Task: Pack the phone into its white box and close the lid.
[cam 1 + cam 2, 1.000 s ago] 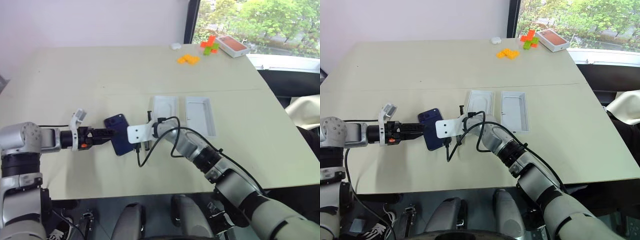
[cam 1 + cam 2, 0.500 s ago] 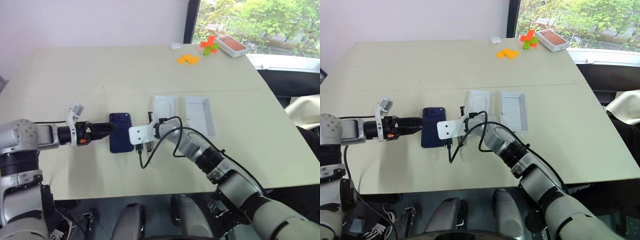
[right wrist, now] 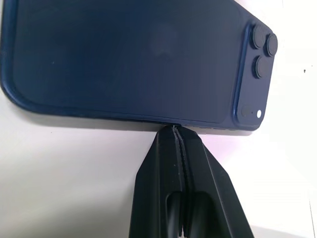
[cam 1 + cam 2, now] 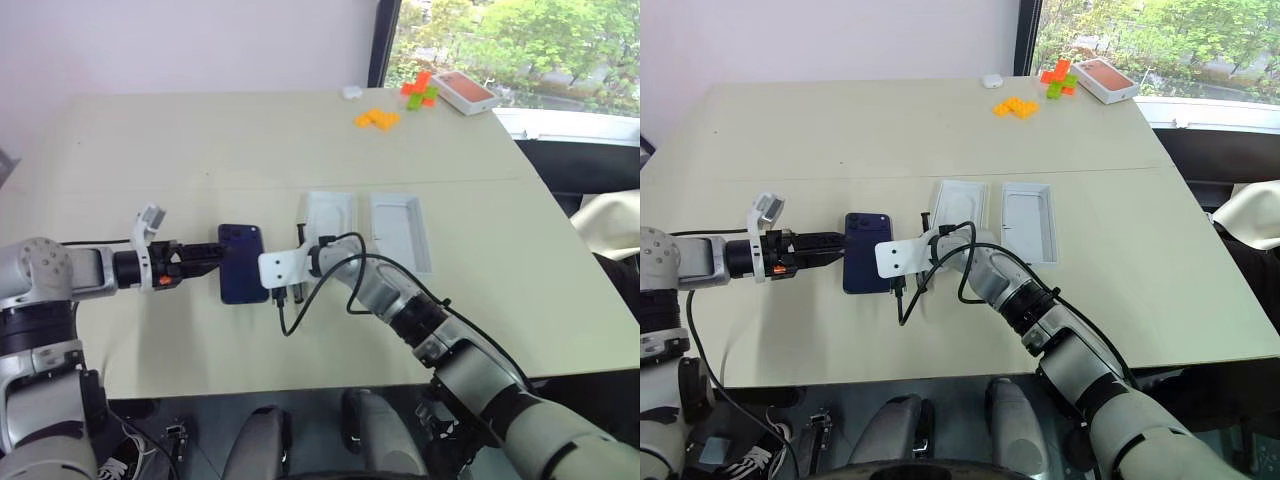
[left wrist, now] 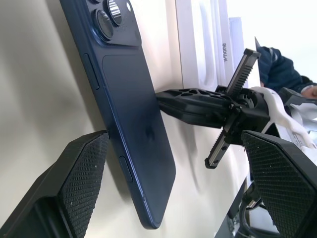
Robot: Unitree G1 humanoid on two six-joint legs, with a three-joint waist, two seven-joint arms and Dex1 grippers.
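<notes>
The dark navy phone (image 4: 243, 264) lies flat on the table, back up, with its camera cluster at the far end. My left gripper (image 4: 212, 256) is open at the phone's left long edge, its pads (image 5: 79, 188) spread wide and nothing held between them. On the phone's right side, my right gripper (image 3: 174, 128) is shut, empty, and its tips touch the long edge. Two shallow white trays lie open side up to the right of the phone. The nearer one looks like the white box (image 4: 330, 215). The farther one, with lettering on its side wall, looks like the lid (image 4: 400, 230).
A black cable (image 4: 300, 308) loops down from my right wrist near the table's front edge. At the far right corner are orange blocks (image 4: 376, 119), orange and green blocks (image 4: 420, 90), an orange-topped white box (image 4: 467, 92) and a small white object (image 4: 350, 92).
The phone has turned from askew to straight, its long sides now parallel to the trays. My left gripper's fingers overlapped it before and now stand at its left edge.
</notes>
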